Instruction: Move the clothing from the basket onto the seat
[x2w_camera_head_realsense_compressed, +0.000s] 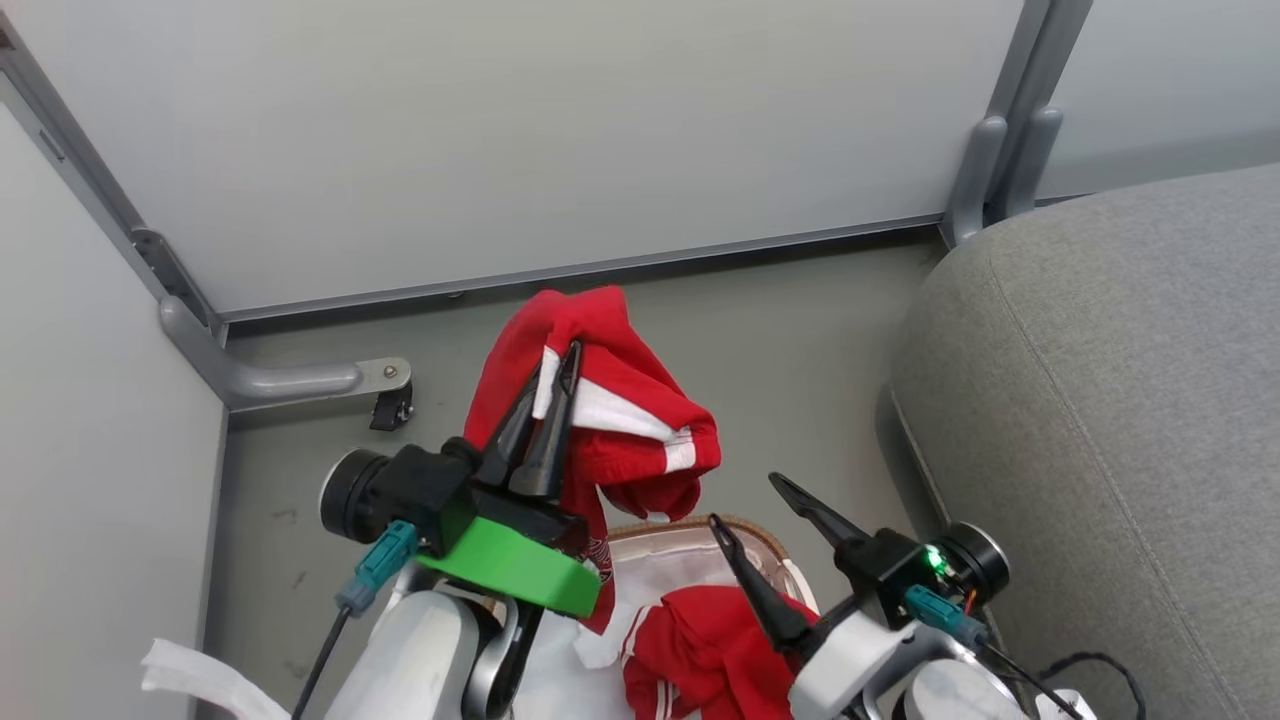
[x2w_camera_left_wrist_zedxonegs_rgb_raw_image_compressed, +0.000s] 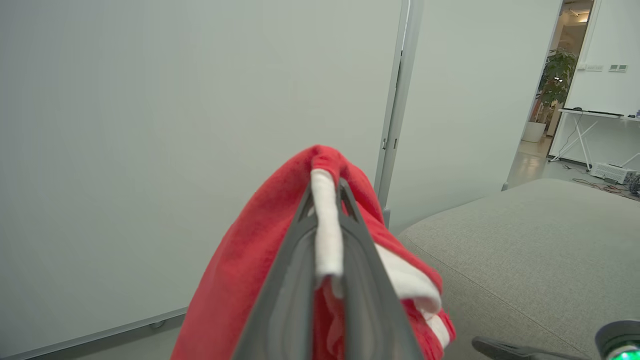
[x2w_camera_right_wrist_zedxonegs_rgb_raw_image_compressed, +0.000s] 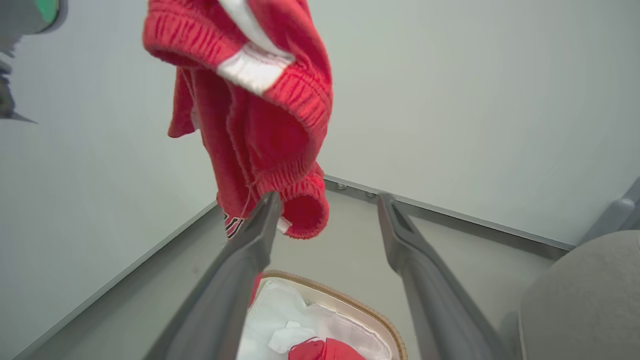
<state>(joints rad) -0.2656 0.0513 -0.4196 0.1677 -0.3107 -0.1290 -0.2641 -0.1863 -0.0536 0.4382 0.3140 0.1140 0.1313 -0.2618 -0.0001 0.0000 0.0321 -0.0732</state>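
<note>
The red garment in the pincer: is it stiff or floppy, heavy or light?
Probably floppy: the garment drapes in folds from the left pincer. Likely light, since one pinch on a fold holds it up. Its ribbed knit looks grippy, not slippery.

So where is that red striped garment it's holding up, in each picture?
Head view: soft red, white-striped garment hangs at centre, pinched in the left claw.
Left wrist view: garment bottom centre, draped around the fingers.
Right wrist view: garment upper left, dangling.
Shared landmark: grey woven seat cushion, always at right.

Bare floor (x2w_camera_head_realsense_compressed: 800, 330) between basket (x2w_camera_head_realsense_compressed: 762, 537) and seat (x2w_camera_head_realsense_compressed: 1100, 400), panel wall (x2w_camera_head_realsense_compressed: 500, 130) close behind
</note>
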